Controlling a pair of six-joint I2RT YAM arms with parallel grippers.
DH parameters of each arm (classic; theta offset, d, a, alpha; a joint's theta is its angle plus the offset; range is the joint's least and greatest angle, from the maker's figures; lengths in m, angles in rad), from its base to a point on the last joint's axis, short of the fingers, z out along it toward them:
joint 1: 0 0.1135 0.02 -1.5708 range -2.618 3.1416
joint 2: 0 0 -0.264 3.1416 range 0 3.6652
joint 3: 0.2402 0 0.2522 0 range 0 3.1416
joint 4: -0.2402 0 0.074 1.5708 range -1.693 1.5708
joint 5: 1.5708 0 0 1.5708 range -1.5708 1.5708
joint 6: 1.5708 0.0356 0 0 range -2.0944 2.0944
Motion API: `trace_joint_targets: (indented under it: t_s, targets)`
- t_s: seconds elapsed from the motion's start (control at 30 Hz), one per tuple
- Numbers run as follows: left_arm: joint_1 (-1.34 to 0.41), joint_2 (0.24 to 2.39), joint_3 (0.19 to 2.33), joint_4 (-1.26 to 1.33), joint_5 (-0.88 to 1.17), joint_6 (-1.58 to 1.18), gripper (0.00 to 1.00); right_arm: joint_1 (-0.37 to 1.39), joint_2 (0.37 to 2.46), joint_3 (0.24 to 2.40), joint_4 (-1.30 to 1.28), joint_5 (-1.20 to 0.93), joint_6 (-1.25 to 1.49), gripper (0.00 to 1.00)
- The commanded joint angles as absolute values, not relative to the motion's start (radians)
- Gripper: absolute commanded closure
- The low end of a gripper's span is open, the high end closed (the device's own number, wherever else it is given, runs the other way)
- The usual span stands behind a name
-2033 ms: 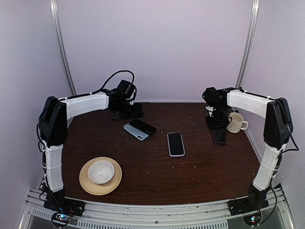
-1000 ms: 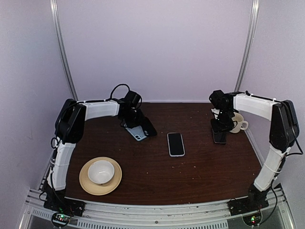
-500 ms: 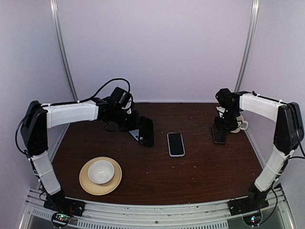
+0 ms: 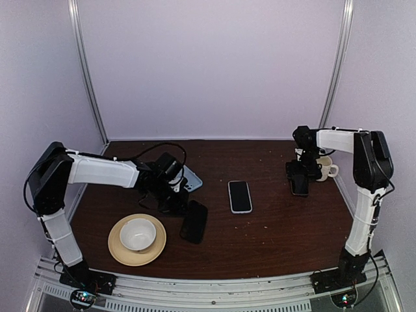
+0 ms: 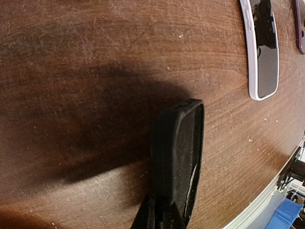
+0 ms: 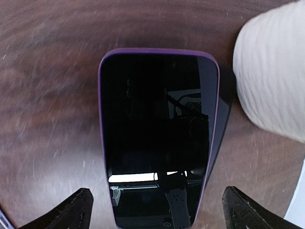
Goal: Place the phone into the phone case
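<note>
Two claws are sharing the pick-up step. Nearest, the left claw (image 5: 159, 217) is pinching the case (image 5: 176, 152) by one end, over the desk (image 4: 273, 234). Farther off, the right claw (image 6: 157, 210) is hanging spread, with the phone (image 6: 157, 138) lying flat between its fingers, beside the mug (image 6: 274, 71). It probably needs to close on the phone next.

3 phones total: 1 dark phone (image 6: 159, 119) by right edge, 1 light-rimmed phone (image 4: 239, 196) mid-table, 1 pale-blue phone (image 4: 192, 179) twd far-left corner. 1 phone case (image 4: 194, 222), black, nr front edge. 1 mug (image 4: 323, 170), far-right corner. 1 bowl (image 4: 137, 234) on 1 plate (image 4: 116, 249), near-left corner. 2 robot arms (image 4: 97, 170), 1 per side.
</note>
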State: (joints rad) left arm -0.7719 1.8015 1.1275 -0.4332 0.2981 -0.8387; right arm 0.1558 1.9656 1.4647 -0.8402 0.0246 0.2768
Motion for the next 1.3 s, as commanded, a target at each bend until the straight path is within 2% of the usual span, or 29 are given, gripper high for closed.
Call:
trace_joint_targets:
  t_s: [0.0,0.17,0.3,0.37,0.6,0.73,0.83,0.97,1.1,1.27]
  targets:
    - [-0.776,1.833,1.116,-0.409,0.339,-0.812,1.00,0.137,2.049,1.565,-0.845,0.064,0.281,0.00]
    - [-0.776,1.855,1.105,-0.432,0.328,-0.807,1.00,0.136,2.117,1.619,-0.850,0.053,0.273,0.02]
    - [-0.776,1.871,1.106,-0.450,0.326,-0.807,1.00,0.135,2.160,1.655,-0.873,0.057,0.268,0.07]
    - [-0.775,1.871,1.106,-0.460,0.319,-0.805,0.92,0.135,2.167,1.657,-0.879,0.061,0.265,0.11]
    - [-0.776,1.838,1.120,-0.511,0.282,-0.767,0.69,0.135,2.144,1.625,-0.878,0.063,0.250,0.39]
    - [-0.775,1.811,1.155,-0.573,0.263,-0.705,0.51,0.135,2.118,1.619,-0.881,0.046,0.235,0.50]
    - [-0.776,1.786,1.191,-0.633,0.244,-0.631,0.45,0.136,2.075,1.612,-0.879,0.023,0.218,0.56]
    - [-0.776,1.743,1.212,-0.714,0.185,-0.513,0.47,0.144,1.993,1.575,-0.862,0.003,0.210,0.60]
    - [-0.778,1.765,1.210,-0.790,0.152,-0.400,0.62,0.160,1.903,1.508,-0.835,0.003,0.218,0.62]
    - [-0.818,1.865,1.244,-0.859,0.189,-0.300,0.74,0.185,1.810,1.451,-0.808,0.005,0.226,0.62]
